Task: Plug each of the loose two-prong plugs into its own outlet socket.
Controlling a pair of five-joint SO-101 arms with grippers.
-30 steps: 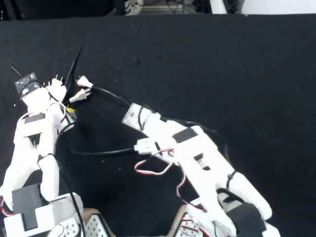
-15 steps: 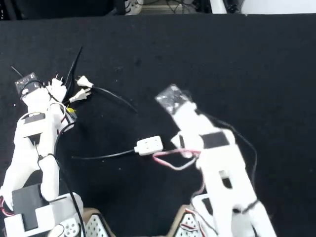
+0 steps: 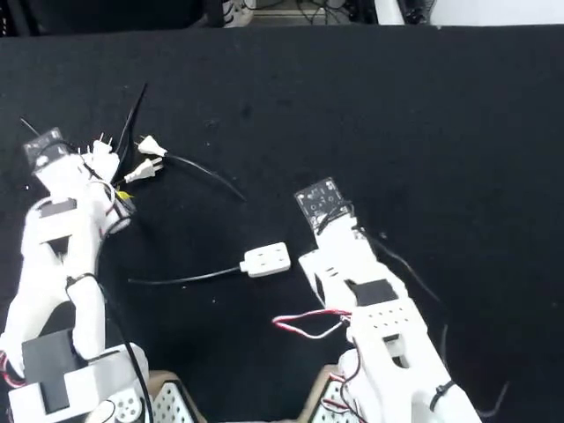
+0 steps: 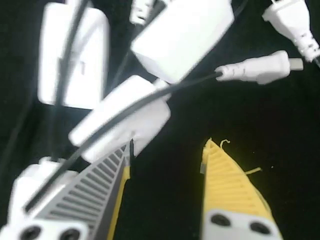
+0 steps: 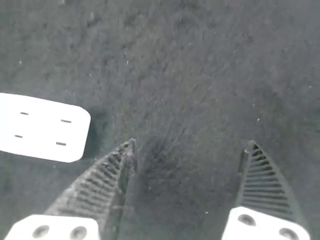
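A white outlet block (image 3: pixel 266 259) lies mid-table, its black cord trailing left; in the right wrist view the outlet block (image 5: pixel 40 127) shows its slots beside my right gripper (image 5: pixel 190 147), which is open over bare cloth and holds nothing. Two loose white two-prong plugs (image 3: pixel 150 144) (image 3: pixel 141 169) lie at the far left, with a third plug (image 3: pixel 102 146) by the left arm. My left gripper (image 4: pixel 170 147) stands open just short of a cluster of white plug bodies (image 4: pixel 120 120), with two plugs (image 4: pixel 290 20) (image 4: pixel 260 70) farther off.
Black cloth (image 3: pixel 423 132) covers the whole table. Black cords (image 3: pixel 207 176) run from the plugs toward the middle. Red and white arm wires (image 3: pixel 304 322) hang near the right arm's base. The far and right parts of the table are open.
The right arm swung right off the outlet block, then drew back toward its base. The outlet block stays on the cloth. The left arm barely shifted.
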